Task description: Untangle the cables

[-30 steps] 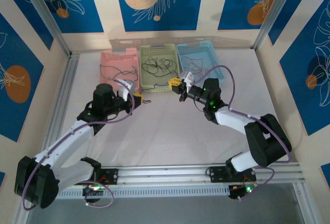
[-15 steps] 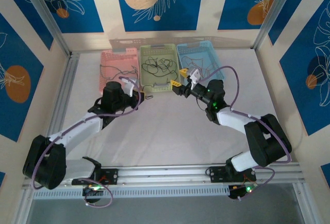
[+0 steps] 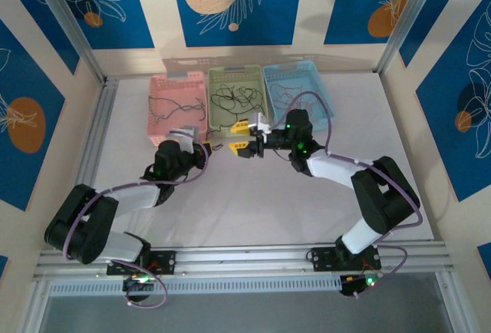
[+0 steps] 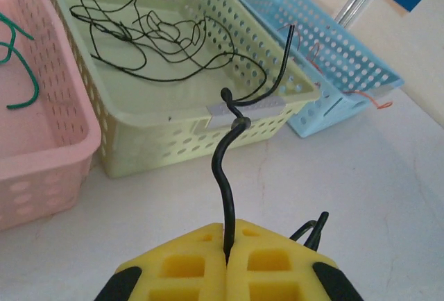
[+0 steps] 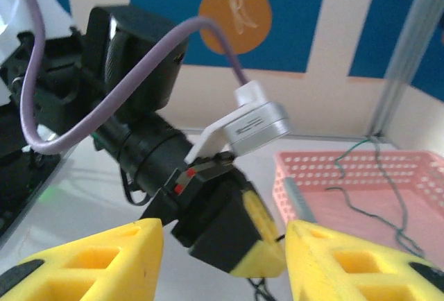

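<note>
My left gripper (image 4: 227,235) is shut on a black cable (image 4: 223,169). That cable rises from the jaws, kinks at a small knot and hooks over the front rim of the green basket (image 4: 159,131). More black cables (image 4: 142,27) lie loose inside this basket. A greenish cable (image 4: 24,79) lies in the pink basket (image 4: 41,169), and an orange-red one (image 4: 361,96) hangs at the blue basket (image 4: 333,58). My right gripper (image 5: 223,235) stands open, facing the left gripper's yellow fingertips (image 5: 267,252). From above, the left gripper (image 3: 209,147) and right gripper (image 3: 241,140) nearly meet in front of the green basket (image 3: 219,127).
Pink (image 3: 157,122), green and blue (image 3: 322,101) baskets stand side by side at the back of the white table. The lilac hose (image 5: 104,100) of the left arm arcs just beyond the right gripper. Metal frame posts (image 3: 65,26) flank the workspace.
My right gripper has swung left from the green basket's corner towards the left gripper and opened. The left arm has stretched forward and lower, still shut on the black cable.
</note>
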